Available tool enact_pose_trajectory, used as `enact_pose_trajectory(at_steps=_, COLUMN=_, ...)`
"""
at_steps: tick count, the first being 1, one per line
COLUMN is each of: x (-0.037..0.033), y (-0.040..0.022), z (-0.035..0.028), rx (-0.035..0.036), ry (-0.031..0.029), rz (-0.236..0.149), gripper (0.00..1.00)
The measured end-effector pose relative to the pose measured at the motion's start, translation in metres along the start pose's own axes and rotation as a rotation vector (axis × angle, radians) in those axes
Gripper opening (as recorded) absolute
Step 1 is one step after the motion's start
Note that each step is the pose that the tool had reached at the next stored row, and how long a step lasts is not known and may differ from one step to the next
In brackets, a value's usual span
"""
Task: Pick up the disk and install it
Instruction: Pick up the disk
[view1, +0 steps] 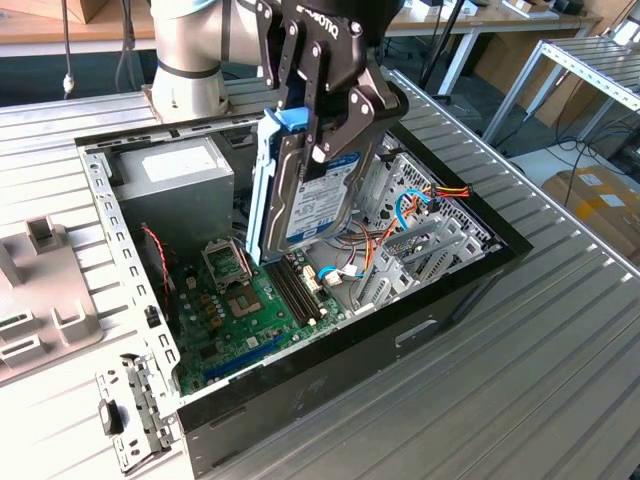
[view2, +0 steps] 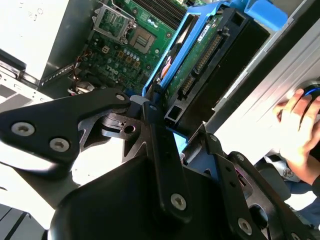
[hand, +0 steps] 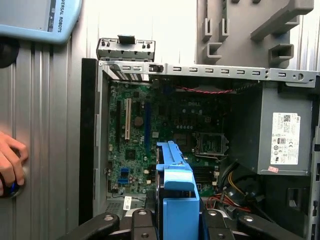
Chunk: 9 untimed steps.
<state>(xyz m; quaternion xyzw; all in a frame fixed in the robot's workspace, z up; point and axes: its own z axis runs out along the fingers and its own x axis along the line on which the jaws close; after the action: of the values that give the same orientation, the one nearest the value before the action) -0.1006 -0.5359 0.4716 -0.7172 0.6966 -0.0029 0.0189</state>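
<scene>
My gripper (view1: 318, 125) is shut on the disk (view1: 320, 200), a silver-black drive with a white and blue label and blue side rails. It hangs on edge, tilted, above the open computer case (view1: 440, 290), over the green motherboard (view1: 235, 310) and beside the grey metal drive cage (view1: 420, 235). In the second wrist view the disk (view2: 210, 55) shows its connector edge and blue rail between the black fingers (view2: 152, 125). In the first wrist view the blue rail of the disk (hand: 177, 195) stands over the motherboard (hand: 150, 135).
A grey power-supply box (view1: 175, 175) fills the case's far corner, with bundled cables (view1: 425, 200) near the cage. A grey fixture (view1: 40, 290) lies at the exterior view's left. A person's hand (hand: 10, 165) rests on the ribbed table (view1: 540, 390) beside the case.
</scene>
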Motion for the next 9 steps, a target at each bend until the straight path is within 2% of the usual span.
enact_pose_trajectory(at_steps=9, x=0.0076, y=-0.0053, z=0.0004, rx=0.0001, ry=0.0, rz=0.0, gripper=0.37)
